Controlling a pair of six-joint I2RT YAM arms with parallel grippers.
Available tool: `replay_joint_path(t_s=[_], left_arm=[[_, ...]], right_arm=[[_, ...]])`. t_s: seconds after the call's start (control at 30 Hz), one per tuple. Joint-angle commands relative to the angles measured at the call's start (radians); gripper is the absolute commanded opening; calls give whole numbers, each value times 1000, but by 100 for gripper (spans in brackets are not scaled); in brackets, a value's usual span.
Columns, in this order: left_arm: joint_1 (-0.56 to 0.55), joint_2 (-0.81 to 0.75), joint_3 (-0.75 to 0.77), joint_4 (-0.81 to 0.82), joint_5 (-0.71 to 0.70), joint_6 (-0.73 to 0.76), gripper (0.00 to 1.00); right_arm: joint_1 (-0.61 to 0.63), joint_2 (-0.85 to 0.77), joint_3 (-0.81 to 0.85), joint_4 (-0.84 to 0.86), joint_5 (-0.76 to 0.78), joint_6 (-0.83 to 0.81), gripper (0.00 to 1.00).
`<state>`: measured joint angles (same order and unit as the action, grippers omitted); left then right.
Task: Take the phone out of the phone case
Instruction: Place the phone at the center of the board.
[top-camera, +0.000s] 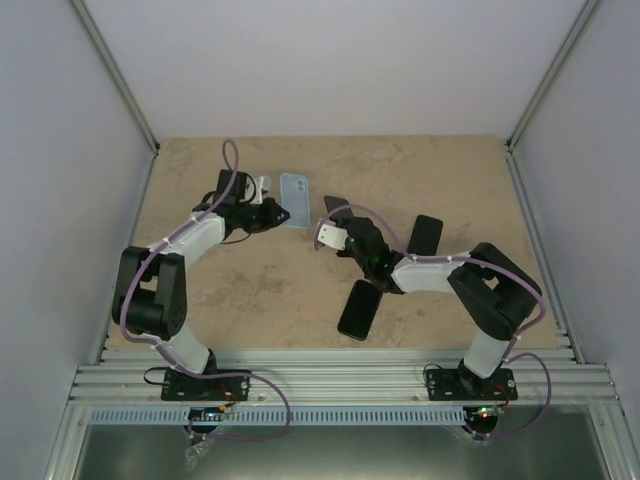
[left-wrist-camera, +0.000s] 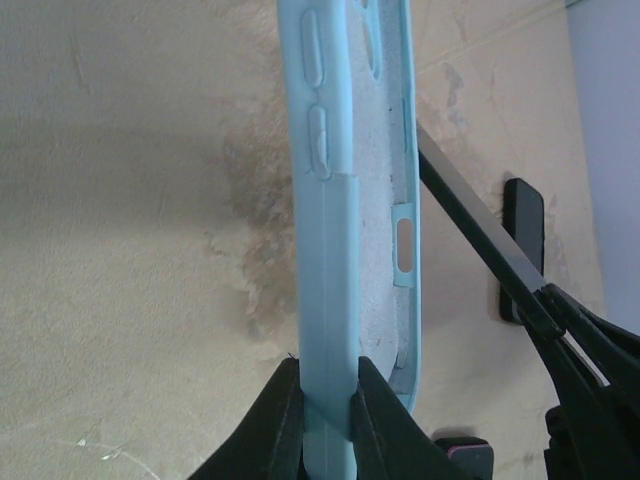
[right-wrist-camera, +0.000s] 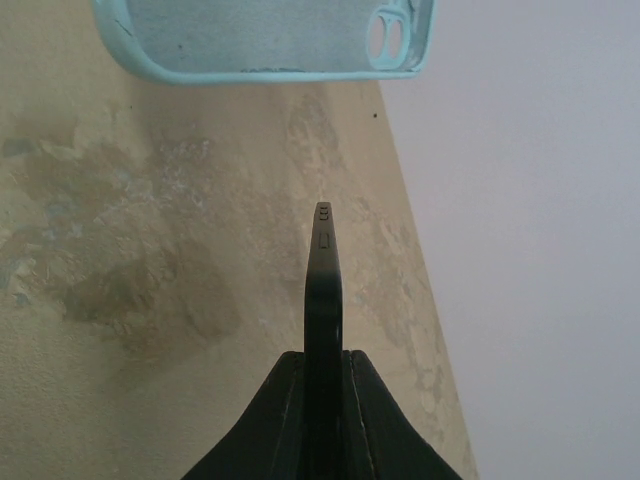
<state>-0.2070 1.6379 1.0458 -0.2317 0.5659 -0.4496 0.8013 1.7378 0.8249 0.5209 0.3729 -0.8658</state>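
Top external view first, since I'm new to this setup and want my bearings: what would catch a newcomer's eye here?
The light blue phone case, empty and pinched by its edge in the left hand, stands out near the far middle of the table. Just right of it, the right hand clamps a black phone clear of the case. Two more dark phones lie on the table by the right arm.

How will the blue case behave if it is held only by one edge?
Probably soft and bendy: the case wall looks kinked above the left pincer. Likely light, as it looks empty. Its matte skin should grip well.
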Motion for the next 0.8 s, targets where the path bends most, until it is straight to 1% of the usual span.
replay_joint_path(t_s=[0.0,0.27,0.47,0.6,0.77], left_arm=[[1,23,-18,44,21,0,0],[1,33,-21,55,49,-24,0],[1,44,-28,65,34,-29,0],[1,55,-22,65,35,-33,0],[1,66,-21,68,32,-33,0]], right_arm=[[13,46,-17,212,66,-45,1],[35,122,-65,314,98,-78,1],[44,162,-92,368,115,-85,8],[54,177,-107,375,112,-88,14],[63,190,-116,368,108,-86,18]])
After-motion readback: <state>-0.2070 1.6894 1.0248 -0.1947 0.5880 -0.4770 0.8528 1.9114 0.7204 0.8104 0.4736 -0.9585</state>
